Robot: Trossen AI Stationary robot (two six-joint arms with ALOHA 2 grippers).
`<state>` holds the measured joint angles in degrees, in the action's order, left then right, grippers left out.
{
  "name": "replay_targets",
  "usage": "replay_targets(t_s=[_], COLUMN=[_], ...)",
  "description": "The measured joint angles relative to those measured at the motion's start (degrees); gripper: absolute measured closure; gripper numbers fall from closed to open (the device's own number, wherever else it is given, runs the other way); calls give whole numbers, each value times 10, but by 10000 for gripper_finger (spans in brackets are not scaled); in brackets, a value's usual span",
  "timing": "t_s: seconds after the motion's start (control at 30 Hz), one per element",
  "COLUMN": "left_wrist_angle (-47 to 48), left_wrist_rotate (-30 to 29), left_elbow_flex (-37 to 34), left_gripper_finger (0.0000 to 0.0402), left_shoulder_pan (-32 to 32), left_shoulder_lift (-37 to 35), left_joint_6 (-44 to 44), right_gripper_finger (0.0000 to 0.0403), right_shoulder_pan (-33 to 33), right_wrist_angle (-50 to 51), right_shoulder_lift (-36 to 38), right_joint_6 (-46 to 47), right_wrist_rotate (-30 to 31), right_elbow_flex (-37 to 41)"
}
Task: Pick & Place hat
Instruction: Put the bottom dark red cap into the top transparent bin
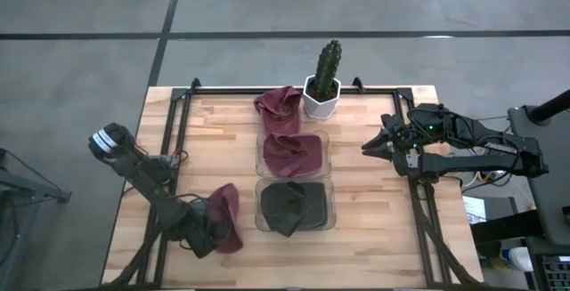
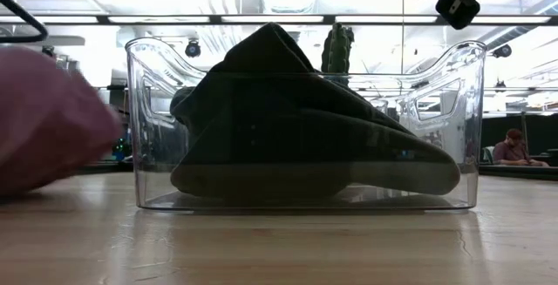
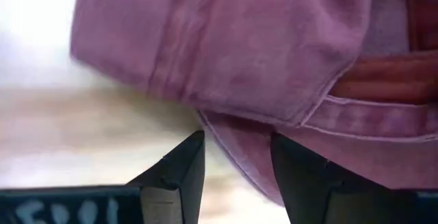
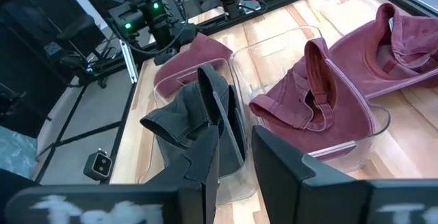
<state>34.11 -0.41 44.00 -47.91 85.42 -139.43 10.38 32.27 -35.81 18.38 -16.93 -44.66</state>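
Left pincer (image 1: pixel 207 231): low on the table (image 1: pixel 374 238), fingers parted around the edge of a maroon hat (image 1: pixel 227 217) lying directly ahead of it. Right pincer (image 1: pixel 374 145): raised, open, empty; two clear bins (image 1: pixel 295 206) well ahead, holding hats.

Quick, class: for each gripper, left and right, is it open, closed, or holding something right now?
Left gripper: open, jaws at the edge of the maroon hat, not clamped on it.
Right gripper: open, holding nothing, raised beside the bins.
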Motion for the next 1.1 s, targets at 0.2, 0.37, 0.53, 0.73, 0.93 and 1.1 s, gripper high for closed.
replay_targets(t_s=[0.2,0.37,0.53,0.73,0.93,1.1], left_wrist_angle=[6,8,11,1,-45,-149], left_wrist_rotate=[-33,-60,-103,-145,-156,-198], left_elbow_flex=[-3,-3,-2,-3,-27,-67], left_gripper_finger=[243,243,243,243,243,264], left_shoulder_pan=[6,6,6,13,16,18], left_shoulder_lift=[-13,-33,-51,-52,-52,-51], left_joint_6=[8,10,16,26,30,50], right_gripper_finger=[318,326,330,322,316,323], right_shoulder_pan=[0,0,0,0,0,0], right_wrist_angle=[0,0,-1,-1,-3,-4], right_shoulder_lift=[0,0,0,0,0,0], right_joint_6=[12,12,12,12,12,12], right_wrist_rotate=[0,0,0,0,0,0], right_elbow_flex=[0,0,0,0,0,0])
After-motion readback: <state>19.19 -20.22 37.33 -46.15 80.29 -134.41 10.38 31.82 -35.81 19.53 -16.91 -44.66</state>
